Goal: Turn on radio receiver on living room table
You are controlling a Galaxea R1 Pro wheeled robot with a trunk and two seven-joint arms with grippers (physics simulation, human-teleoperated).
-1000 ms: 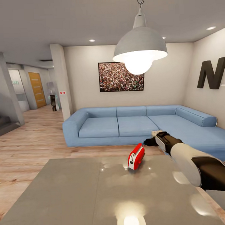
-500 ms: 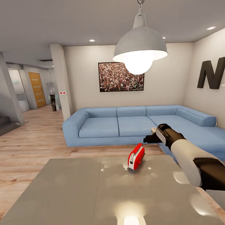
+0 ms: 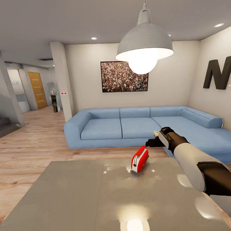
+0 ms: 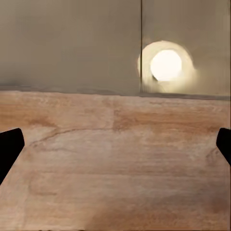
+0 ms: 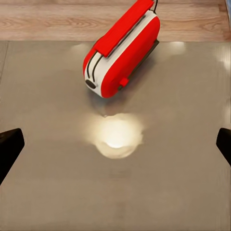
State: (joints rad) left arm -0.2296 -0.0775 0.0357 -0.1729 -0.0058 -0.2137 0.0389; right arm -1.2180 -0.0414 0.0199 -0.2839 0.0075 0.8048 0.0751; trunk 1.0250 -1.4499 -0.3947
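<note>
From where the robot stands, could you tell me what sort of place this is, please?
Most likely a home living room: a blue L-shaped sofa stands against the far wall under a framed crowd picture, a grey pendant lamp hangs overhead, and the radio receiver sits on a low glossy table.

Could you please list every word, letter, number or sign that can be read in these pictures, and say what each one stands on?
"N": a large dark raised letter on the right-hand wall, cut off by the picture's edge.
Greenish marks on the wall beside the orange door: too small and blurred to read.
Two red dots on a white plate on the pillar: no text legible.
The radio receiver: no label readable in the head or right wrist view.
</note>
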